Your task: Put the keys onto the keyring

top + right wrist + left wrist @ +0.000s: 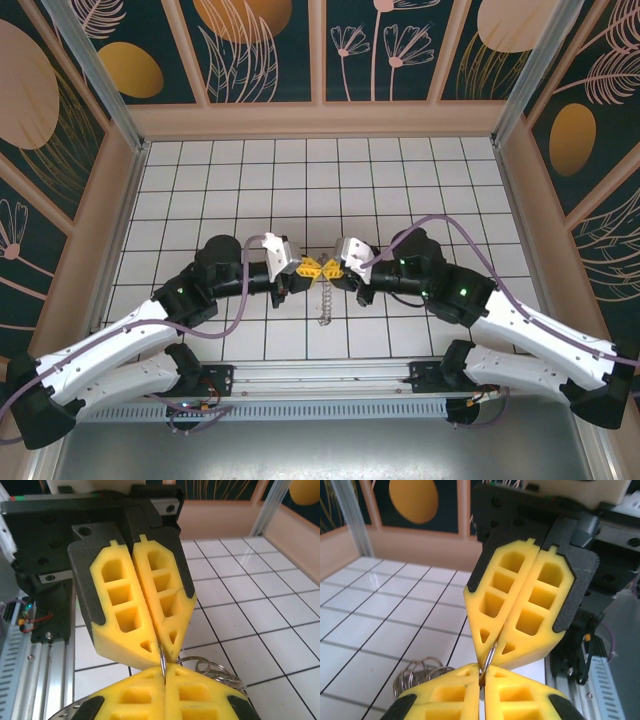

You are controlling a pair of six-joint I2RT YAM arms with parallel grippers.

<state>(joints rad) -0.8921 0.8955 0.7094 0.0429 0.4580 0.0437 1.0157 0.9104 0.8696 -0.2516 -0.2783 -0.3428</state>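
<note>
High above the white tiled desk [400, 180] your left claw [303, 267] and right claw [330, 268] meet tip to tip, each pinched tight on the same thin wire of the keyring [490, 654], which stands on edge between them. A bunch of silvery loops [323, 300] trails just below the tips. You look mid-threading to me: the ring is gripped, but I cannot make out a key, so I cannot tell whether it is on

Top cam: high at the 6 o'clock edge, looking down toward 12 o'clock over the floor [400, 180]. Left wrist cam faces 3 o'clock, close on right gripper [492, 650]. Right wrist cam faces 9 o'clock, close on left gripper [160, 652]. All three share that meeting spot.
</note>
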